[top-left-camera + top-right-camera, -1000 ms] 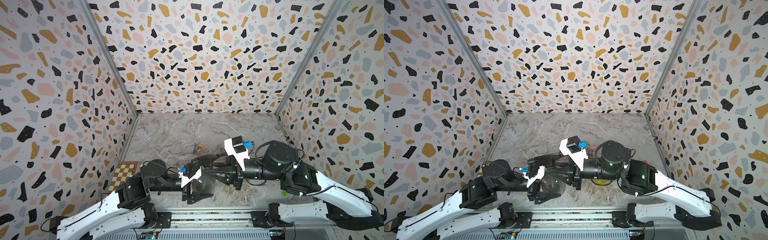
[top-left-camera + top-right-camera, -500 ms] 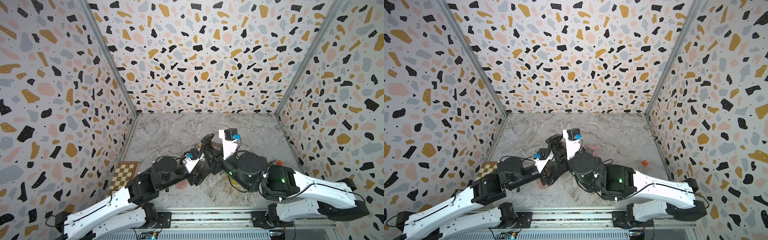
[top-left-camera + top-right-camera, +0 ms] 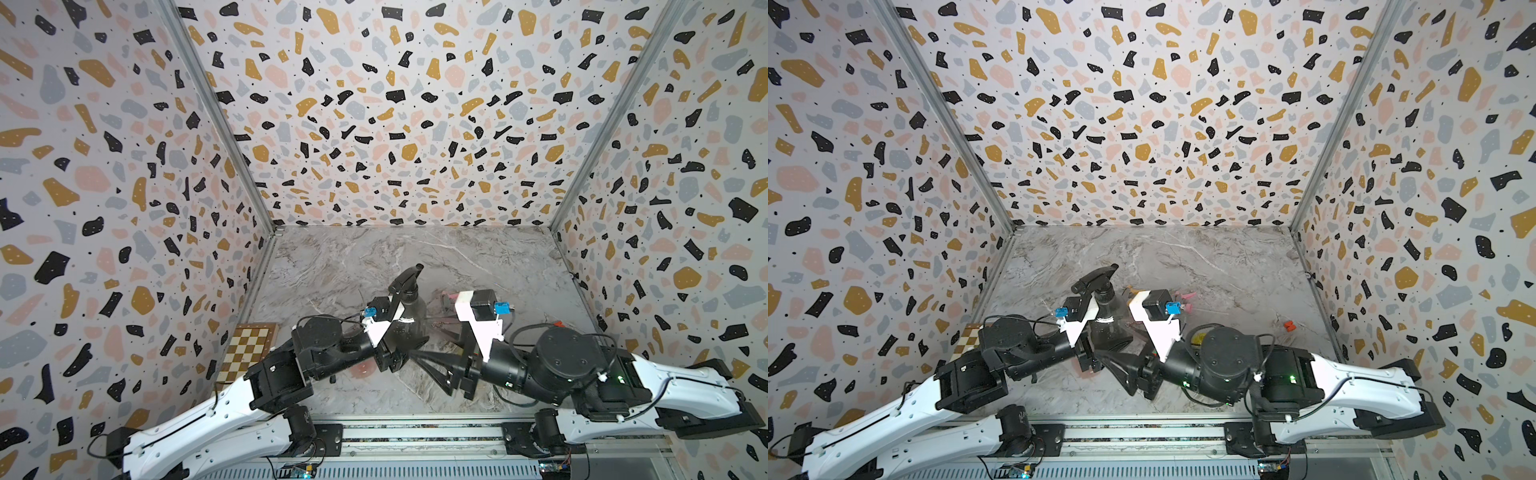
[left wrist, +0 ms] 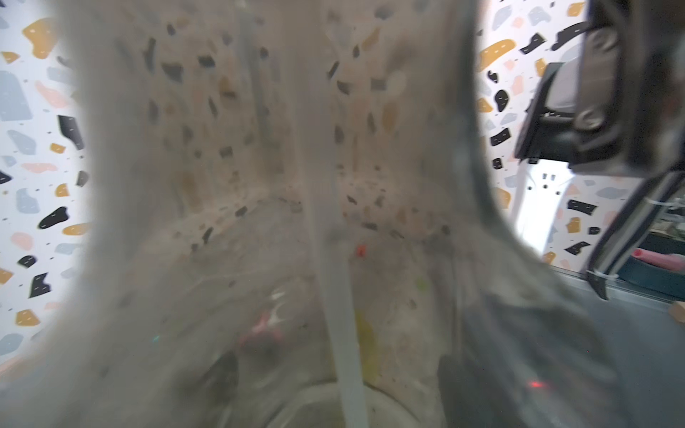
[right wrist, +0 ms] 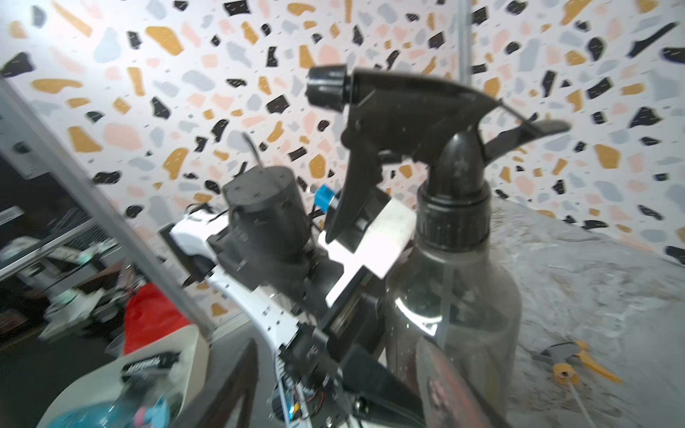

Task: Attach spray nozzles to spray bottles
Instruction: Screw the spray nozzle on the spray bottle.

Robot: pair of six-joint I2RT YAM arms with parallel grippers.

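One grey bottle (image 3: 409,328) stands upright, nozzle (image 3: 403,280) facing left.

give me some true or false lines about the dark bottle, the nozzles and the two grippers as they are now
1. The black nozzle sits on the neck of the smoky grey bottle. True.
2. The left gripper is open and clear of the bottle. False: its jaws are shut on the bottle's body.
3. The right gripper clamps the black nozzle. False: its jaws stand open, beside the bottle, off the nozzle.
4. A grey-and-orange nozzle lies loose on the table. True.
5. The smoky grey bottle lies flat on the table. False: it stands upright in the left gripper.
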